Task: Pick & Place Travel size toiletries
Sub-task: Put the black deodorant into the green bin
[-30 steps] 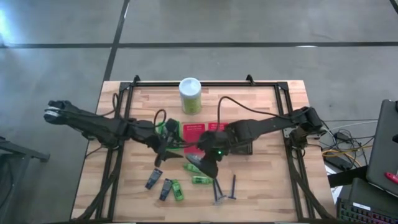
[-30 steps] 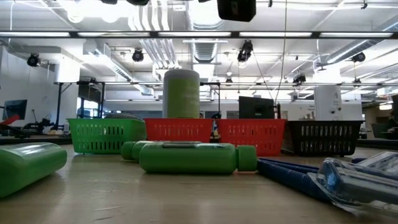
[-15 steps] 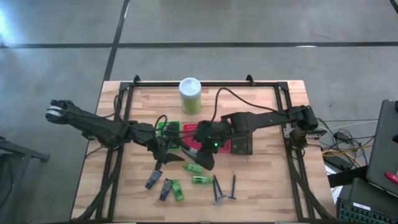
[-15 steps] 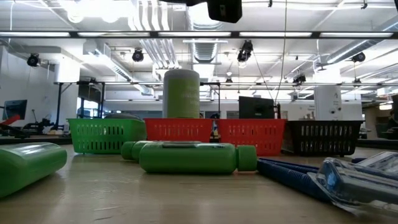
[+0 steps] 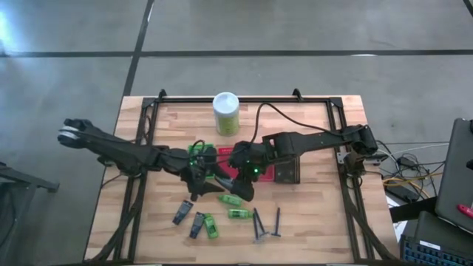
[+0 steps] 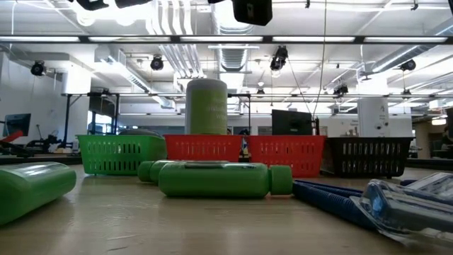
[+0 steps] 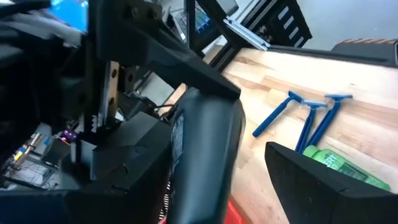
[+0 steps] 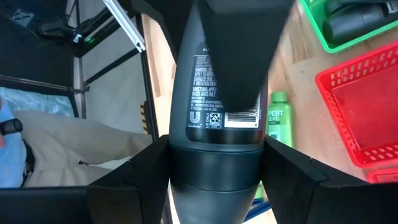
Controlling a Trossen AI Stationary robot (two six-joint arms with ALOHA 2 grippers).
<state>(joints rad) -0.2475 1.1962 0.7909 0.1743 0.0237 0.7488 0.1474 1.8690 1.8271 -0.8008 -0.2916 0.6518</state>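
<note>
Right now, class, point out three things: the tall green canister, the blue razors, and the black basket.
tall green canister point(image 5: 226, 114), high view, on its white lid.
blue razors point(image 7: 309, 118), left wrist view, on a middle handle.
black basket point(image 6: 368, 156), low view, on its slotted front wall.

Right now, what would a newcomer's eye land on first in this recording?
Both arms meet at mid-table: the right gripper clamps a dark grey tube and the left gripper is part open around the same tube, above the basket row. Behind them stands the tall green canister; green mini bottles and blue razors lie nearer the front edge.
</note>
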